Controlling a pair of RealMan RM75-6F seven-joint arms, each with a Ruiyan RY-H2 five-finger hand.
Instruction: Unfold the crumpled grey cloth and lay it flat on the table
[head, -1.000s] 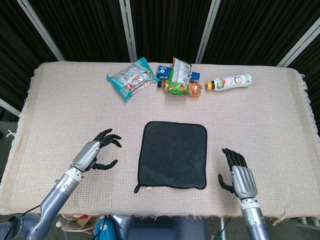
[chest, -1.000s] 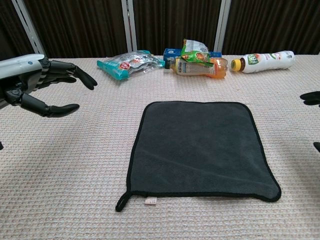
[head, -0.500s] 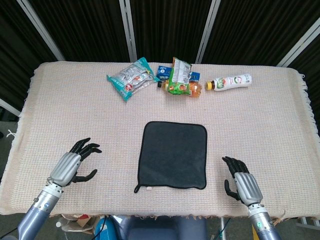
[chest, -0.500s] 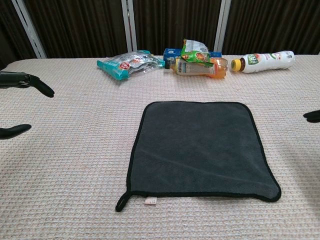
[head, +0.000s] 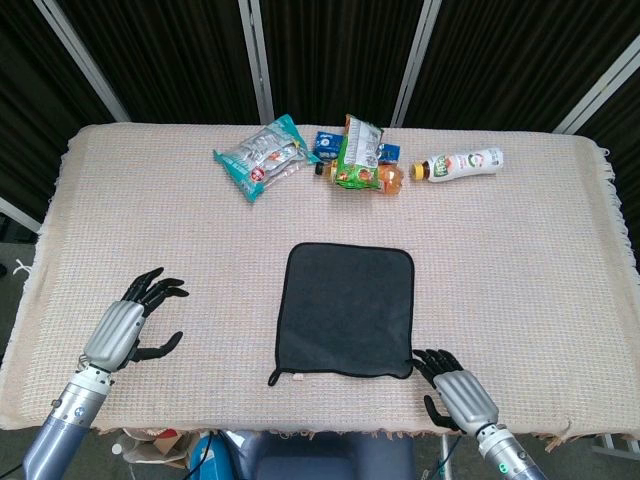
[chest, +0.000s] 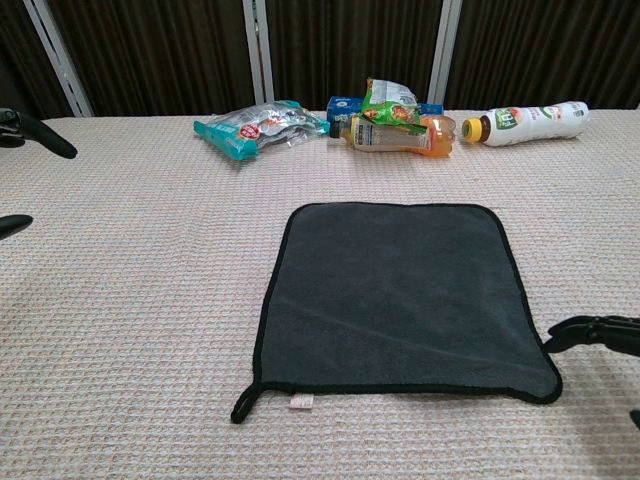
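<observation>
Now your right robot hand has swung in to the near right corner of the grey cloth, fingers spread, holding nothing; whether it touches the hem, can't tell. Left robot hand has pulled back, open and empty. Cloth lies flat mid-surface, so unfolding looks done. Labels on the far packets and bottle aren't readable.

The whole table is seen steeply from above in the head view; the grey cloth is viewed low, close, facing forward; it is shared.
</observation>
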